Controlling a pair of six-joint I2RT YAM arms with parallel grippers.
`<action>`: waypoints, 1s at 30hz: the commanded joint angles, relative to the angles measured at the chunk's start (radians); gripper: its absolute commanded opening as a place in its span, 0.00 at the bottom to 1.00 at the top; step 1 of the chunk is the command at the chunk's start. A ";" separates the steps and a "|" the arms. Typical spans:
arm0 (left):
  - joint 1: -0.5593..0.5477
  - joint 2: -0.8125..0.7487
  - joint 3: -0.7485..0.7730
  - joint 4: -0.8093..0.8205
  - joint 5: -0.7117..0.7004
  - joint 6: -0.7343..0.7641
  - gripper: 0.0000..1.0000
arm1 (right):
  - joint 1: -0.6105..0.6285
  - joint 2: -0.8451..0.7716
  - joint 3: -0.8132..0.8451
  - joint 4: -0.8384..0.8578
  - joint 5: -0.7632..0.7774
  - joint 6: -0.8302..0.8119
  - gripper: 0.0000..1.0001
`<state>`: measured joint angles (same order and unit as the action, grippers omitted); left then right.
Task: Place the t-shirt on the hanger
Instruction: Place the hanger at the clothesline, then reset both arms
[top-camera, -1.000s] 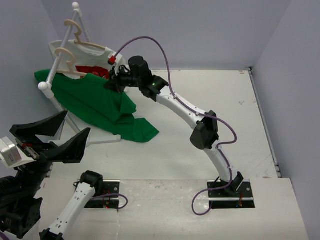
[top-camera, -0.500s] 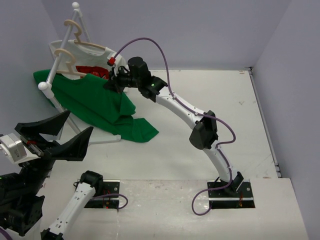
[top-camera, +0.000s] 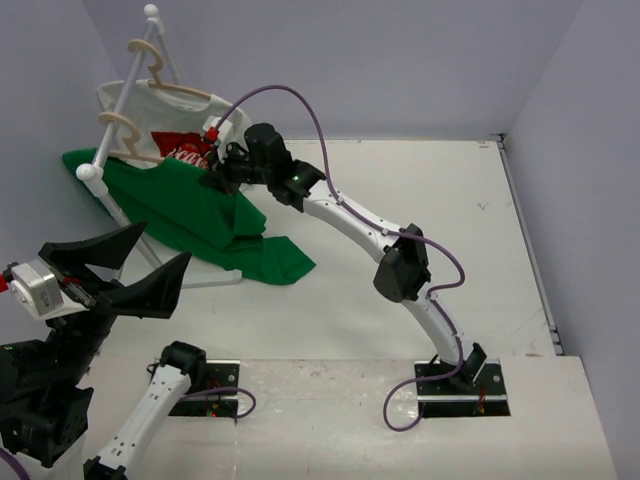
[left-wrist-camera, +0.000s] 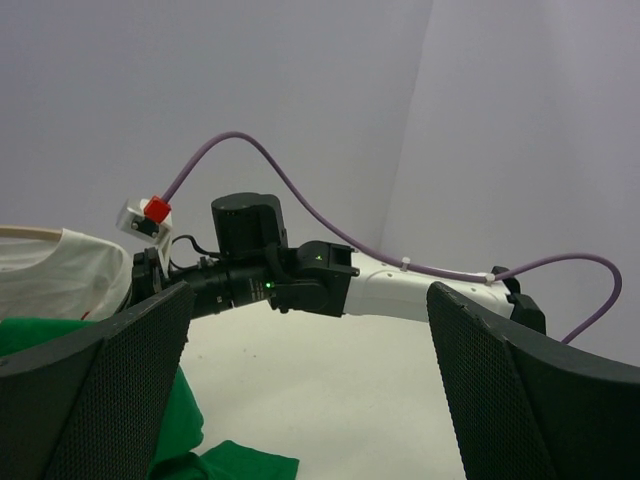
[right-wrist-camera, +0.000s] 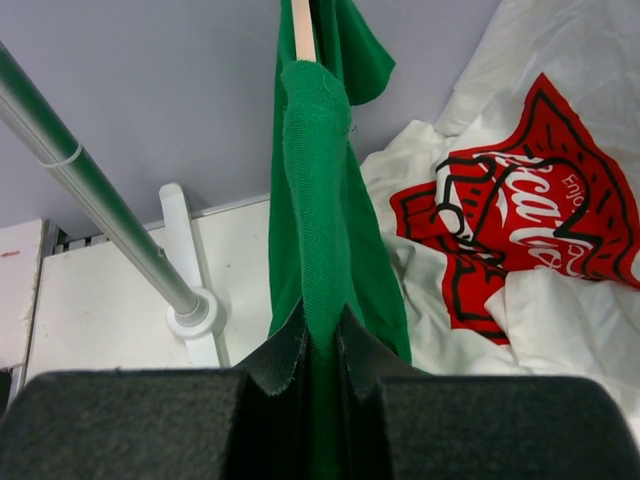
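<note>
Right gripper (right-wrist-camera: 322, 345) pinches the t-shirt (right-wrist-camera: 315, 200), which I see draped over the hanger (right-wrist-camera: 303, 28). Left gripper (top-camera: 165, 243) hangs spread wide, holding nothing.

White clothes rack (top-camera: 88, 172): slanted rail with ball ends, standing at the far left corner of the bench (top-camera: 430, 190).
Beige hanger (top-camera: 180, 90): hooked near the rail's upper end, wearing a white t-shirt (top-camera: 188, 117).
Red logo (right-wrist-camera: 520, 230): printed on the white shirt, creased.
Bench: white, matte.
Walls (top-camera: 400, 60): pale lilac, plain, on three sides.
</note>
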<state>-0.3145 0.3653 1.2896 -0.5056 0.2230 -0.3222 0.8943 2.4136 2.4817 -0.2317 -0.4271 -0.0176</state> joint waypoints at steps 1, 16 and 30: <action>0.003 0.012 0.013 -0.017 -0.001 0.014 1.00 | 0.003 -0.008 0.018 0.083 0.019 0.010 0.00; 0.003 0.000 -0.057 -0.095 -0.008 0.057 1.00 | -0.139 -0.385 -0.433 0.144 -0.077 0.093 0.99; 0.003 -0.171 -0.303 -0.234 -0.424 0.085 1.00 | -0.227 -1.468 -1.424 -0.018 0.578 0.271 0.99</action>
<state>-0.3145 0.2477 1.0180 -0.7158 -0.0080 -0.2479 0.6568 1.1908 1.2447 -0.0998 -0.1419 0.1711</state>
